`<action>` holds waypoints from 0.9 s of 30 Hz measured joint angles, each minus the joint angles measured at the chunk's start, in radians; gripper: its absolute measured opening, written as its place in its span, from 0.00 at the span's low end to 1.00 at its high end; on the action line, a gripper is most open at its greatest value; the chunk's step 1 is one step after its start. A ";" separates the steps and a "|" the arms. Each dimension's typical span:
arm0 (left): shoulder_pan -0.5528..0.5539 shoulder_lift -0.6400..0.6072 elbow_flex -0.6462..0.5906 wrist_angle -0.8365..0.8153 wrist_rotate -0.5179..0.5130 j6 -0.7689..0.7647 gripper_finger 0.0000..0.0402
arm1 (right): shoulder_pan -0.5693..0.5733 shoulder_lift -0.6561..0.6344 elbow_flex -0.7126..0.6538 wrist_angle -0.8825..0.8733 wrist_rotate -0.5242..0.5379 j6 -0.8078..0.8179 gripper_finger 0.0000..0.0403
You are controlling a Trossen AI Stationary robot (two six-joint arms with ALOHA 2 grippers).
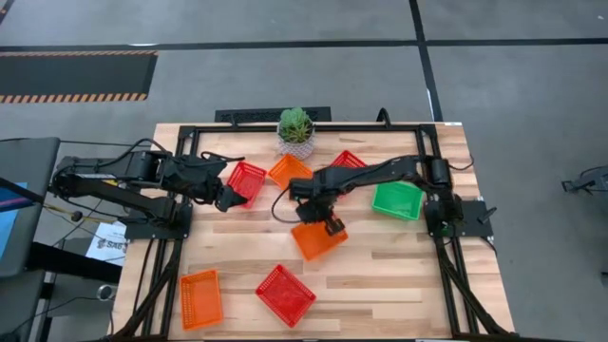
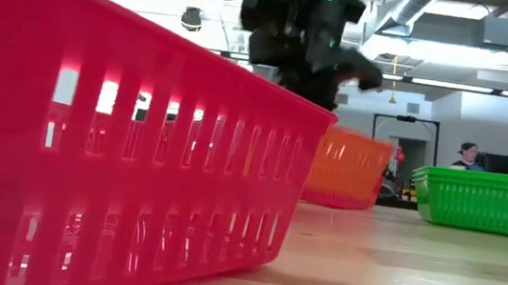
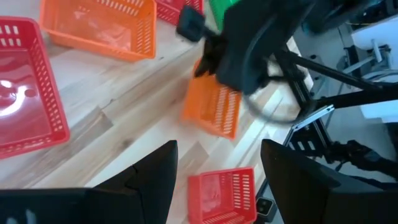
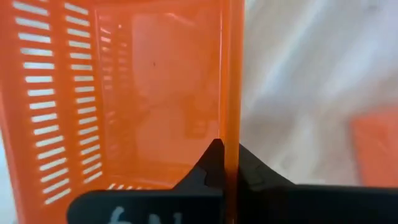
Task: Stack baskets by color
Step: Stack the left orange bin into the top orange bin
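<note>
Orange plastic: the orange mesh-sided rectangular basket (image 1: 318, 238) hangs over mid-desk, its thin rim pinched between the jaws of the right gripper (image 1: 333, 225).
Handling: likely light, slightly springy, slick; a wall grip may let it swing or tilt.
Hold point: the rim near a corner looks stiffest.
Left gripper (image 1: 226, 199): jaws apart, empty, beside the red mesh basket (image 1: 247, 181).
Room: bare wooden desk (image 1: 399, 275) lies around the right jaws; the second orange basket (image 1: 289, 171) and potted plant (image 1: 295, 130) stand beyond.
</note>
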 joint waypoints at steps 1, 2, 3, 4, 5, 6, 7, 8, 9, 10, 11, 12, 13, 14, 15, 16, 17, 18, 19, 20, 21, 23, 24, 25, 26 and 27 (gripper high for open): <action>0.000 0.000 0.000 -0.001 0.000 0.009 0.54 | -0.014 -0.027 -0.001 -0.015 -0.021 0.011 0.03; 0.000 0.000 0.000 -0.005 -0.002 0.016 0.54 | -0.031 -0.055 -0.001 -0.022 -0.056 0.027 0.02; 0.000 0.000 0.000 -0.008 -0.004 0.022 0.54 | -0.051 -0.086 -0.001 -0.015 -0.088 0.050 0.02; 0.000 0.000 0.000 -0.010 -0.008 0.029 0.54 | -0.072 -0.120 -0.001 -0.003 -0.109 0.081 0.02; 0.000 0.000 0.000 -0.015 -0.010 0.035 0.54 | -0.094 -0.153 0.000 0.011 -0.114 0.122 0.03; 0.000 0.000 0.000 -0.022 -0.013 0.039 0.54 | -0.120 -0.184 0.000 0.033 -0.114 0.171 0.03; 0.000 0.000 0.000 -0.028 -0.018 0.041 0.54 | -0.151 -0.212 0.000 0.063 -0.114 0.231 0.02; 0.000 0.000 0.000 -0.030 -0.024 0.042 0.54 | -0.183 -0.234 0.000 0.099 -0.112 0.306 0.02; 0.000 0.000 0.000 -0.033 -0.031 0.042 0.54 | -0.217 -0.253 0.000 0.135 -0.106 0.385 0.02; 0.000 0.000 0.000 -0.040 -0.038 0.042 0.54 | -0.248 -0.267 0.001 0.169 -0.099 0.467 0.02; 0.000 0.000 0.000 -0.048 -0.047 0.042 0.54 | -0.278 -0.276 0.001 0.198 -0.091 0.548 0.02; 0.000 0.000 0.000 -0.055 -0.058 0.042 0.54 | -0.307 -0.281 0.002 0.218 -0.084 0.627 0.02; 0.000 0.000 0.000 -0.058 -0.068 0.042 0.54 | -0.334 -0.281 0.002 0.224 -0.083 0.693 0.02; 0.000 0.000 0.000 -0.057 -0.077 0.042 0.54 | -0.354 -0.272 0.002 0.224 -0.083 0.742 0.02; 0.000 0.000 0.000 -0.058 -0.084 0.042 0.54 | -0.368 -0.259 0.002 0.223 -0.085 0.775 0.02; 0.000 0.000 0.000 -0.061 -0.089 0.043 0.54 | -0.380 -0.243 0.002 0.213 -0.086 0.794 0.01; 0.001 0.000 0.000 -0.065 -0.094 0.042 0.54 | -0.384 -0.224 0.000 0.205 -0.087 0.797 0.01; 0.001 0.000 0.000 -0.070 -0.100 0.043 0.54 | -0.386 -0.203 0.000 0.212 -0.087 0.796 0.01; 0.001 0.000 0.000 -0.074 -0.105 0.043 0.54 | -0.387 -0.183 0.000 0.225 -0.087 0.796 0.02; 0.001 0.000 0.000 -0.078 -0.108 0.042 0.54 | -0.387 -0.166 0.000 0.227 -0.088 0.796 0.02; 0.001 0.000 0.000 -0.079 -0.109 0.042 0.54 | -0.385 -0.151 0.000 0.227 -0.091 0.793 0.03; 0.001 0.000 0.000 -0.077 -0.111 0.042 0.54 | -0.376 -0.119 0.000 0.251 -0.103 0.783 0.02; 0.001 0.000 0.000 -0.078 -0.112 0.042 0.54 | -0.372 -0.105 0.000 0.255 -0.113 0.780 0.02; 0.001 0.000 0.000 -0.078 -0.113 0.042 0.54 | -0.372 -0.093 0.000 0.256 -0.118 0.779 0.01; 0.001 0.000 0.000 -0.077 -0.114 0.043 0.54 | -0.371 -0.083 0.000 0.265 -0.119 0.773 0.01; 0.001 0.000 0.000 -0.078 -0.114 0.046 0.54 | -0.366 -0.075 0.000 0.275 -0.120 0.771 0.01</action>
